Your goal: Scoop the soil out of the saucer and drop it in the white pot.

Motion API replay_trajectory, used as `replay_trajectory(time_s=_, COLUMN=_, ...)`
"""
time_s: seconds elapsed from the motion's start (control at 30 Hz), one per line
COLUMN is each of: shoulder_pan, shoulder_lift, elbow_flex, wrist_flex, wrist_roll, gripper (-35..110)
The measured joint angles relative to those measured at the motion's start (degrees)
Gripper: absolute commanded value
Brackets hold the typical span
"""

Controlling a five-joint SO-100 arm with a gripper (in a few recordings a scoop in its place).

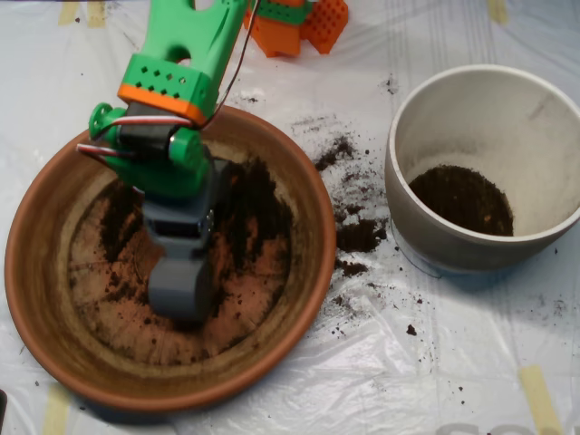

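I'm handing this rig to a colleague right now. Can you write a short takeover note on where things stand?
Scoop: down inside the saucer, on its ridged floor near the middle.
Soil: thin patches left in the saucer, mostly along its upper part; a layer already lies in the white pot at right.
Spill: crumbs on the plastic sheet between saucer and pot.
Done: part of the soil moved.
Left: gather the remaining patches and drop them in the pot.

Terracotta saucer left, soil thinly scattered inside; white pot right, soil at bottom.
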Motion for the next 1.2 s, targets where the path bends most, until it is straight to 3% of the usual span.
replay_trajectory(time_s=0.4, shoulder_pan=-1.5, shoulder_lift=26.1, elbow_flex=34.1, wrist_flex=-16.9, wrist_roll=-4.2, gripper=21)
replay_trajectory(time_s=0.6, shoulder_pan=0.3, shoulder_lift=31.8, elbow_flex=40.6, wrist_flex=-19.9, wrist_roll=-5.2, gripper=9)
replay_trajectory(time_s=0.67, shoulder_pan=0.4, shoulder_lift=31.9, elbow_flex=40.6, wrist_flex=-19.9, wrist_roll=-5.9, gripper=0)
replay_trajectory(time_s=0.83, shoulder_pan=-0.7, shoulder_lift=31.6, elbow_flex=39.6, wrist_flex=-18.4, wrist_roll=-5.6, gripper=0)
replay_trajectory(time_s=1.2, shoulder_pan=-9.4, shoulder_lift=26.3, elbow_flex=18.5, wrist_flex=-0.4, wrist_roll=3.2, gripper=0)
